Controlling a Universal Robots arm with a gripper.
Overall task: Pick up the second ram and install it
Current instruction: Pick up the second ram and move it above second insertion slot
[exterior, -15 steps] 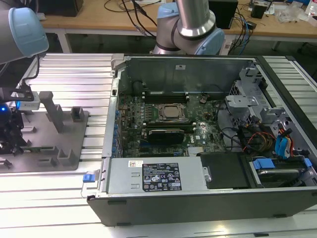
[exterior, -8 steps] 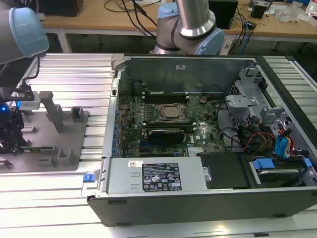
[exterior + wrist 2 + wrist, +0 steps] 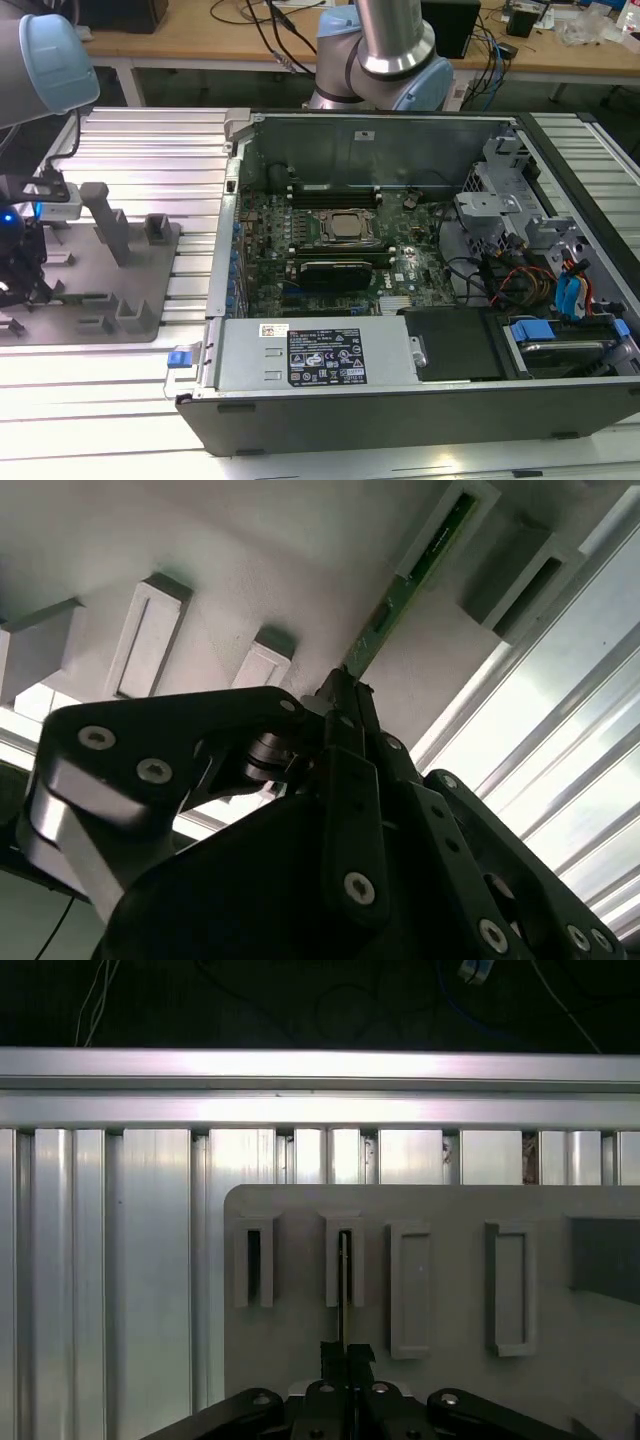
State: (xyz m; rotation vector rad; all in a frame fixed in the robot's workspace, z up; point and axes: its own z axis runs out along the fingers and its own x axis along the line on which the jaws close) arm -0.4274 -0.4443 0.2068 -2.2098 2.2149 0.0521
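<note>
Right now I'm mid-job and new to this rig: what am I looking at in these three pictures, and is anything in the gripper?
The machine is a pair of robot arms, the left one with a gripper at its end. The exterior view is taken from a camera off the arms. It shows a slotted metal table, an open computer case with its motherboard exposed, and, on the exterior view's left, a grey tray with upright posts. Both wrist views come from cameras riding on the left arm and look past the gripper at that tray. The thin green stick is the second ram; the first wrist view sees it edge-on. The gripper looks shut on its near end, while the stick sits in the tray's slotted holders, so it is not yet lifted out.
</note>
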